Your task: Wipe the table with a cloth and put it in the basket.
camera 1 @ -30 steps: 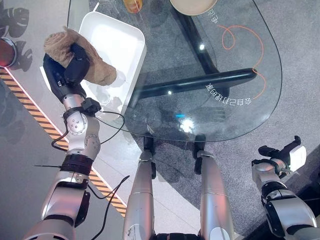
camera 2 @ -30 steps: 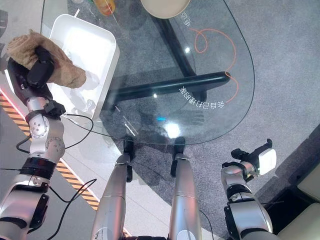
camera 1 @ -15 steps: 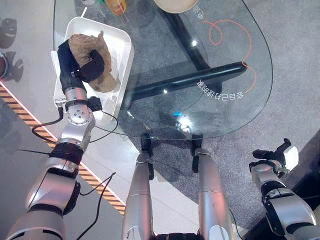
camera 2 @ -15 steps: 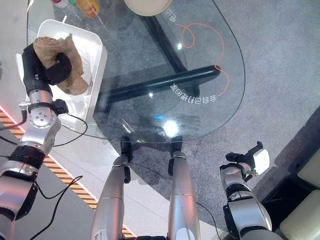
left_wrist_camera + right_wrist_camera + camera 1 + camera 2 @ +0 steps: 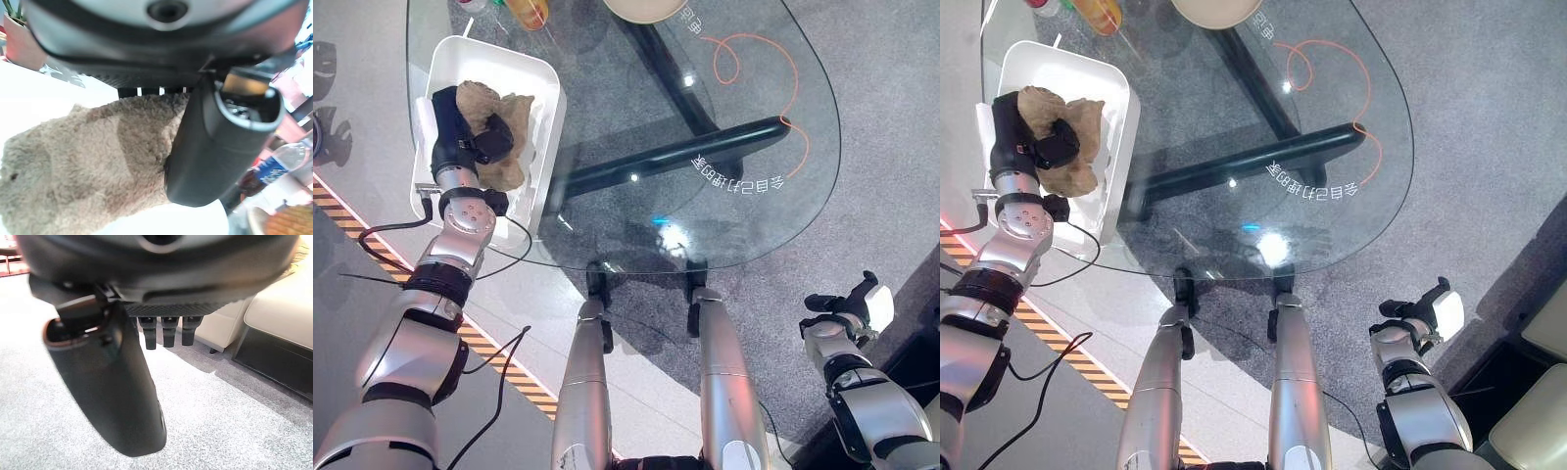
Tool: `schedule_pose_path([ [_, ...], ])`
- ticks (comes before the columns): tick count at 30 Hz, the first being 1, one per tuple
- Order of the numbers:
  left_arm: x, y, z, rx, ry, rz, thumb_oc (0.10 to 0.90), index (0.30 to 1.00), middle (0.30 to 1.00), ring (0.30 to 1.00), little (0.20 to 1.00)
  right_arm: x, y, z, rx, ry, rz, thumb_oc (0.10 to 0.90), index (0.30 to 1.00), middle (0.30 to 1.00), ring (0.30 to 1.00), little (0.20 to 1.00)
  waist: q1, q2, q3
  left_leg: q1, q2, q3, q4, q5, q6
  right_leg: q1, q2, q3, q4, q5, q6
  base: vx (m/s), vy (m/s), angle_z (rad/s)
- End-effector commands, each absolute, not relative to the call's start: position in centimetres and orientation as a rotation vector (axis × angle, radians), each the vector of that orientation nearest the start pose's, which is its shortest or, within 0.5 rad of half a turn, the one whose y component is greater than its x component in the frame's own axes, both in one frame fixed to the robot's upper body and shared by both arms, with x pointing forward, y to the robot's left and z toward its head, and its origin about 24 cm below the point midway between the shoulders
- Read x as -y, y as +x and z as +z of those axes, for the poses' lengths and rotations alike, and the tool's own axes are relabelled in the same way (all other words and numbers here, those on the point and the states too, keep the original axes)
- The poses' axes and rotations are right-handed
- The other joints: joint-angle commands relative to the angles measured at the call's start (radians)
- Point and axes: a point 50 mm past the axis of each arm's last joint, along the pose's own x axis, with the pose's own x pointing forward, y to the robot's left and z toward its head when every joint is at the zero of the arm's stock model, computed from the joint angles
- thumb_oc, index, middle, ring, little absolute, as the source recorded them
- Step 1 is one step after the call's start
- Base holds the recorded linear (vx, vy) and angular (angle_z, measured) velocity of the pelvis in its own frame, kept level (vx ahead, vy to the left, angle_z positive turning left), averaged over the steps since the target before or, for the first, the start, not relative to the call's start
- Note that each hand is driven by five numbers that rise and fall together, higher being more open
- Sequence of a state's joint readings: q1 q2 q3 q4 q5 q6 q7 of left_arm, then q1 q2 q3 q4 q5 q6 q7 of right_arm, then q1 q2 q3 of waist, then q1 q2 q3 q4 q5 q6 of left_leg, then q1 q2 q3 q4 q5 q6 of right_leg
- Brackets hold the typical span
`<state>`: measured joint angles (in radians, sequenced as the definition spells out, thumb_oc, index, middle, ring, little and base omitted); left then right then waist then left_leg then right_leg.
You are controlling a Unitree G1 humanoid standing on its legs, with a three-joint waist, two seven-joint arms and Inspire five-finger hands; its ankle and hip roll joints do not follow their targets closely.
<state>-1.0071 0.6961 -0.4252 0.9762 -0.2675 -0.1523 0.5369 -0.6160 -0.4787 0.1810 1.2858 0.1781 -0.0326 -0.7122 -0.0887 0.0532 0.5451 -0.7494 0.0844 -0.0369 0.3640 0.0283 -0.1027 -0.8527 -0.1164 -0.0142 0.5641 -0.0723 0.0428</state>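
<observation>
A brown fluffy cloth is bunched in my left hand, whose thumb curls over it. Hand and cloth are down inside the white basket, which stands at the left end of the glass table. The left wrist view shows the cloth pressed against the thumb, with the basket's white inside behind it. My right hand hangs low beside the table's near right edge, over grey carpet. Its fingers are relaxed and hold nothing.
An orange bottle and a beige plate stand at the table's far edge. A black bar of the table's base shows through the glass. Striped tape runs along the floor at the left. A pale sofa stands beyond my right hand.
My left hand has carried the cloth from outside the basket's left side to over it and down into it. The camera has shifted. The right hand has barely moved.
</observation>
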Motion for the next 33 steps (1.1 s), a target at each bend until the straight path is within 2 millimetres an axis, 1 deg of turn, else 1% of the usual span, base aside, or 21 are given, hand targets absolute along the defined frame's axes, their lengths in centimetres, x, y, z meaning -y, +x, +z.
schedule_pose_path([
  [1, -32.1, 36.8, 28.0, 0.450, 0.591, 0.869, 0.100, 0.300, 0.300, 0.300, 0.200, 35.9, 27.0, 1.2, -0.486, -0.674, -1.006, 0.800, 0.900, 0.900, 0.900, 0.900, -0.007, 0.004, -0.025, 0.006, -0.051, 0.100, 0.062, -0.072, 0.099, 0.059, 0.049, -0.035, -0.098, 0.020, -0.037, 0.00, 0.000, 0.00],
  [3, -32.6, 36.7, 27.7, 0.420, 0.613, 0.900, 0.100, 0.300, 0.300, 0.300, 0.200, 35.8, 27.0, 1.1, -0.483, -0.673, -1.004, 0.800, 0.900, 0.900, 0.900, 0.900, -0.008, 0.002, -0.025, 0.002, -0.052, 0.099, 0.063, -0.071, 0.099, 0.056, 0.050, -0.035, -0.098, 0.021, -0.036, -0.01, 0.000, -0.02],
  [4, -33.0, 36.7, 27.3, 0.376, 0.632, 0.916, 0.100, 0.300, 0.300, 0.300, 0.200, 35.7, 27.1, 1.1, -0.482, -0.673, -1.000, 0.800, 0.900, 0.900, 0.900, 0.900, -0.009, -0.002, -0.025, 0.002, -0.050, 0.098, 0.062, -0.071, 0.099, 0.056, 0.050, -0.036, -0.100, 0.021, -0.036, 0.00, 0.000, 0.00],
  [9, -33.7, 36.8, 26.7, 0.305, 0.634, 0.933, 0.100, 0.300, 0.300, 0.300, 0.200, 35.5, 27.4, 1.3, -0.474, -0.676, -0.996, 0.800, 0.900, 0.900, 0.900, 0.900, -0.012, -0.005, -0.025, -0.004, -0.050, 0.098, 0.063, -0.070, 0.100, 0.049, 0.053, -0.036, -0.097, 0.021, -0.036, 0.00, 0.000, 0.00],
  [12, -34.4, 36.7, 26.0, 0.219, 0.670, 0.939, 0.100, 0.300, 0.300, 0.300, 0.200, 35.6, 27.7, 1.7, -0.469, -0.681, -0.992, 0.800, 0.900, 0.900, 0.900, 0.900, -0.015, -0.007, -0.025, -0.006, -0.050, 0.097, 0.060, -0.068, 0.099, 0.048, 0.054, -0.035, -0.102, 0.024, -0.035, 0.00, 0.000, 0.00],
  [17, -34.9, 36.7, 25.3, 0.137, 0.708, 0.956, 0.100, 0.300, 0.300, 0.300, 0.200, 35.7, 27.7, 1.8, -0.467, -0.679, -0.992, 0.800, 0.900, 0.900, 0.900, 0.900, -0.018, -0.013, -0.025, -0.013, -0.048, 0.099, 0.061, -0.067, 0.099, 0.043, 0.055, -0.036, -0.107, 0.030, -0.033, 0.00, 0.000, 0.00],
  [25, -34.9, 37.0, 24.4, 0.070, 0.712, 0.909, 0.100, 0.300, 0.300, 0.300, 0.200, 35.8, 27.9, 2.1, -0.458, -0.681, -0.990, 0.800, 0.900, 0.900, 0.900, 0.900, -0.022, -0.018, -0.025, -0.024, -0.050, 0.098, 0.060, -0.066, 0.100, 0.032, 0.059, -0.035, -0.113, 0.037, -0.031, 0.00, 0.000, 0.00],
  [33, -34.5, 37.3, 24.7, 0.057, 0.706, 0.877, 0.100, 0.300, 0.300, 0.300, 0.200, 35.8, 28.1, 2.4, -0.450, -0.677, -0.988, 0.800, 0.900, 0.900, 0.900, 0.900, -0.023, -0.018, -0.025, -0.031, -0.051, 0.098, 0.061, -0.066, 0.101, 0.025, 0.057, -0.035, -0.118, 0.043, -0.029, 0.00, 0.000, 0.00],
])
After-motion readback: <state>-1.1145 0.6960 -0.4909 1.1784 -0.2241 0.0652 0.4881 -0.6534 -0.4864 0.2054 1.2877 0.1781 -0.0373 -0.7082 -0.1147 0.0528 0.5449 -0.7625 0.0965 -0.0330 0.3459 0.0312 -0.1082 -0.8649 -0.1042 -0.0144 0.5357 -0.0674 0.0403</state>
